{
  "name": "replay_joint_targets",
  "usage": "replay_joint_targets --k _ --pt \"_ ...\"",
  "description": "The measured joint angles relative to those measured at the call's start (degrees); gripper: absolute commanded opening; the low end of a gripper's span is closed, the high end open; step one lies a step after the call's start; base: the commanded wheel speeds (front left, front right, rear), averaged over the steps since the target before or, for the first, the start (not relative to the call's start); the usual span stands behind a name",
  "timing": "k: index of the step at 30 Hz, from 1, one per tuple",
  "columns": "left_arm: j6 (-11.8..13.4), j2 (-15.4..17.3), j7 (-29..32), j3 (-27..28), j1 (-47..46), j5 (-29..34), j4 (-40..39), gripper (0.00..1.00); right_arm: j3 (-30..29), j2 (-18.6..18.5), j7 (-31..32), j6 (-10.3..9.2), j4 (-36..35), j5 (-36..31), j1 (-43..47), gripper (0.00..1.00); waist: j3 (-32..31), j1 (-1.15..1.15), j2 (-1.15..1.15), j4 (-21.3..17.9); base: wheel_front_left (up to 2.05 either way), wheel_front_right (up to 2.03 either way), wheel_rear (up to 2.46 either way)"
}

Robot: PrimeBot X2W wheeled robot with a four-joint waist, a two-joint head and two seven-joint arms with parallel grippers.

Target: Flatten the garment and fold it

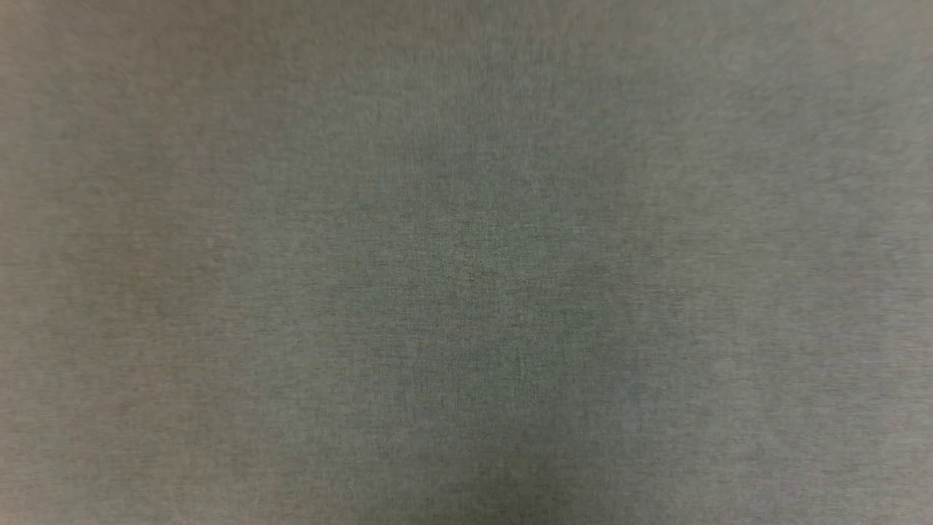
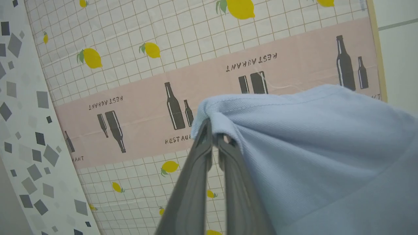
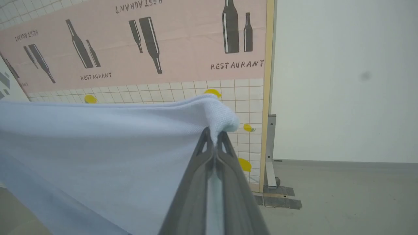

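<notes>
- Left gripper [image 2: 214,130]: jaws clenched on 1 corner of the shirt [image 2: 310,147]. The cloth runs off to the right in its wrist view.
- Right gripper [image 3: 214,135]: jaws clenched on another corner, and the cloth runs off to the left in its view.
- The shirt hangs in the air, its held edge stretched between the 2 arms (1 at each end, neither nearer).
- Behind it stands a lemon-and-bottle screen [image 2: 163,32], with grey floor [image 3: 343,195] beside it.
- Laying it flat probably needs both arms lowering together, edge kept taut.
</notes>
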Motion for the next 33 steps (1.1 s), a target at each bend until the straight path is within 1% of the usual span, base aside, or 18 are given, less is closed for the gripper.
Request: replay_joint_targets --k 3,7,10,14,18,24,25,28,31,33 --pt "0.2 -0.55 -1.21 0.13 0.2 -0.25 1.22 0.0 0.63 -0.07 -0.54 0.0 1.34 0.07 0.0 0.0 2.46 0.0 0.0 0.07 0.0 0.0 0.0" --pt "0.21 -1.46 -3.48 0.3 2.31 -1.23 2.56 0.0 1.48 -0.6 -1.59 0.0 2.27 1.78 1.22 0.0 4.95 0.0 0.0 0.49 0.0 0.0 0.0" --pt "0.05 -2.52 -5.49 0.14 5.91 -2.07 3.99 0.0 2.61 -1.34 -2.75 -0.01 2.63 3.88 4.75 0.0 5.51 0.0 0.0 1.3 0.0 0.0 0.0" --pt "-0.6 -3.83 -9.33 0.09 12.41 -4.09 6.0 0.0 5.21 -2.05 -4.6 -0.01 2.47 8.43 11.77 0.0 4.25 -0.01 0.0 2.04 0.0 0.0 0.0" --pt "-1.55 -5.12 -12.81 0.05 19.98 -6.03 7.17 0.0 8.49 -2.78 -6.8 -0.01 1.1 13.47 20.43 0.0 1.34 -0.01 0.0 2.67 0.0 0.0 0.0" --pt "-2.58 -6.12 -15.43 0.38 34.44 -9.14 7.03 0.0 12.49 -3.55 -9.69 -0.01 -0.96 20.14 35.65 0.0 -4.87 -0.02 0.0 3.25 0.0 0.0 0.0" --pt "-2.97 -6.22 -15.57 0.35 38.19 -9.37 6.45 0.0 13.41 -3.89 -10.01 -0.01 -1.43 21.17 39.3 0.0 -6.47 -0.02 0.0 3.36 0.0 0.0 0.0" --pt "-2.96 -7.25 -15.9 0.84 47.11 -11.18 3.82 0.0 14.25 -4.89 -11.06 -0.01 -2.55 23.64 47.85 0.0 -10.36 -0.02 0.0 3.7 0.0 0.0 0.0" --pt "-2.83 -8.38 -16.05 1.05 56.68 -13.35 0.54 0.0 14.49 -5.14 -11.78 -0.01 -3.65 25.9 56.33 0.0 -14.45 -0.03 0.0 4.08 0.0 0.0 0.0" --pt "-2.7 -8.51 -15.9 1.07 63.77 -15.21 -1.77 0.0 15.21 -5.15 -11.84 -0.01 -4.67 26.31 61.74 0.0 -17.28 -0.03 0.0 4.34 0.0 0.0 0.0"
